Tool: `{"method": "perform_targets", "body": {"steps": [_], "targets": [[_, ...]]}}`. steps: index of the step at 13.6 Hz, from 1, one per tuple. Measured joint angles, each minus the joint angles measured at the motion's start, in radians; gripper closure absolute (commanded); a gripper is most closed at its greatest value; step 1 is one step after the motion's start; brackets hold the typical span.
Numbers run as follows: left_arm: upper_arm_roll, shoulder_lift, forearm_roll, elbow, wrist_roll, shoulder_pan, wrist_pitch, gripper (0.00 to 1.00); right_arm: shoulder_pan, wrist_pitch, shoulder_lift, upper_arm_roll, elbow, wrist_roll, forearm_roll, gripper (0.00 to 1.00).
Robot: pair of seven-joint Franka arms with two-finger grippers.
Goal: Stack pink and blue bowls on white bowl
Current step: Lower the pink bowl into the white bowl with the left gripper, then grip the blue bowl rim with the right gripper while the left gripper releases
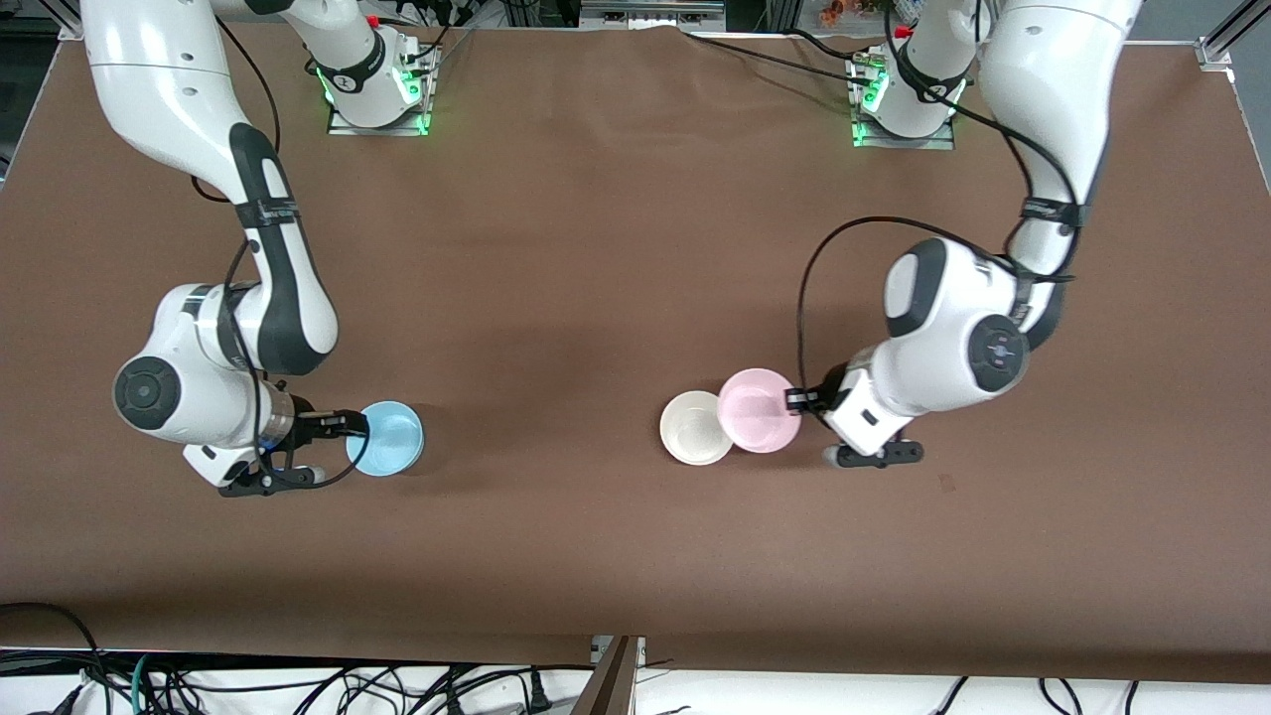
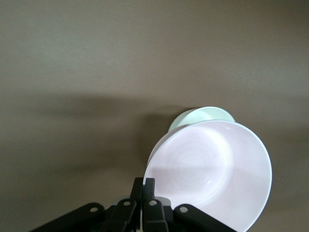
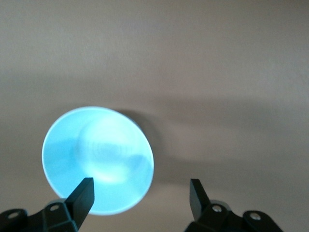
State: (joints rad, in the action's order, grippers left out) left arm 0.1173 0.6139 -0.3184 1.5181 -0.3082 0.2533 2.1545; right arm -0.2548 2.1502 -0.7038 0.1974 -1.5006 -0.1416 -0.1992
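You have a table (image 1: 616,278) covered edge to edge with a plain brown sheet, lightly creased, with soft shadows under both arms. The two arm bases are bolted at its top edge in the front view, each lit green, and cables (image 1: 298,685) trail along the pale floor strip below the sheet's near edge.

Take the white bowl (image 1: 692,429) as your landmark. The pink bowl (image 1: 759,409) overlaps its rim on the side toward the left arm's end, tilted and lifted. Your left gripper (image 2: 144,191) has its fingers pinched together on the pink bowl's rim, and its wrist view shows the white bowl (image 2: 203,116) peeking out from under the pink one (image 2: 212,174).

The blue bowl (image 1: 385,438) sits well apart from the white bowl, toward the right arm's end of the table. Your right gripper (image 3: 141,191) is at the blue bowl (image 3: 98,159), fingers spread apart, one finger over its rim and the other over bare sheet
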Motion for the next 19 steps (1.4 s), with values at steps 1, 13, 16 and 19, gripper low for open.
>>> {"method": "perform_targets", "body": {"steps": [1,13,16,19], "targets": [[0.0,0.017,0.0,-0.015,-0.013,0.02,0.012,1.0,0.002,0.014,-0.011,0.0,0.0,0.0,0.0,0.21],[0.0,0.162,0.062,-0.146,-0.025,0.074,0.07,1.0,0.011,0.038,-0.064,0.002,0.0,0.027,-0.002,0.75],[0.0,0.171,0.087,-0.148,-0.025,0.078,0.072,1.0,0.008,0.038,-0.064,0.002,0.0,0.059,-0.002,0.9],[0.0,0.171,0.102,-0.148,-0.025,0.079,0.072,1.0,0.002,0.038,-0.064,0.002,0.001,0.081,-0.003,1.0]]}}
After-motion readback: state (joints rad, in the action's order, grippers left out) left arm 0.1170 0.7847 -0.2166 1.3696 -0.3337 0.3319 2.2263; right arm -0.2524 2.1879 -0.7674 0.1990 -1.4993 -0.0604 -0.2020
